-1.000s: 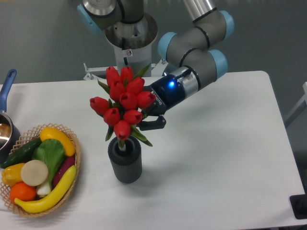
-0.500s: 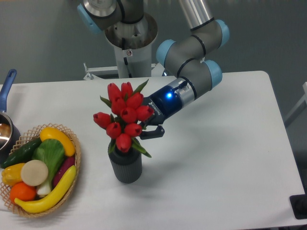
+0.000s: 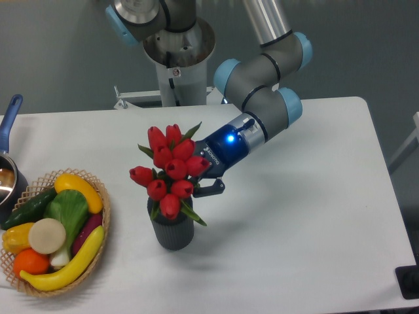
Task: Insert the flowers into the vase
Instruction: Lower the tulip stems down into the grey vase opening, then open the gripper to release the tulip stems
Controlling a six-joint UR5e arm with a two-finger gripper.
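Pincer is clenched on the flowers, gripping them from the side so the stems drop straight into the vase.

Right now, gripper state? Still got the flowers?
gripper: closed on the flowers, whose stems sit in the vase; not released.

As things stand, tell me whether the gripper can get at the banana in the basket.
Probably not yet: the gripper seems shut on the flowers over the vase. The banana itself lies uncovered.
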